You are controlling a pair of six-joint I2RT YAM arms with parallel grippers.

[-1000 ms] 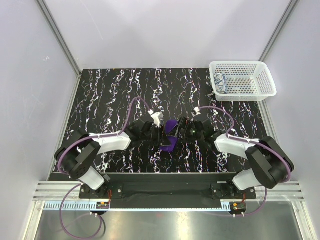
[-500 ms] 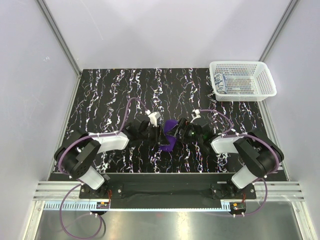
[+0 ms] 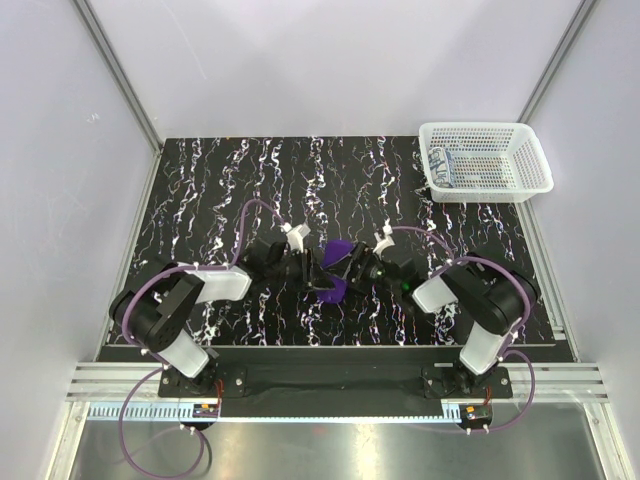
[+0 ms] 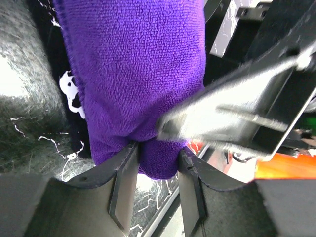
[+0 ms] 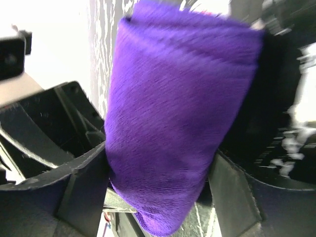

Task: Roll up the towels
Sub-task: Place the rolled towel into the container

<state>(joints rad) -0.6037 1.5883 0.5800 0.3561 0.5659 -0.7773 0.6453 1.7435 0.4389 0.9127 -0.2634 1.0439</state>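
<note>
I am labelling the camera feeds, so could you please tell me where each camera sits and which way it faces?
Top external: fixed above and behind the arm bases, looking down on the table, the basket, and the left arm and right arm meeting at the purple towel.
Left wrist: on the left arm, looking along the left jaws, which pinch the purple towel's end.
Right wrist: on the right arm, looking along the right jaws, with the towel roll between them.
Shared: all three views show the purple towel.
</note>
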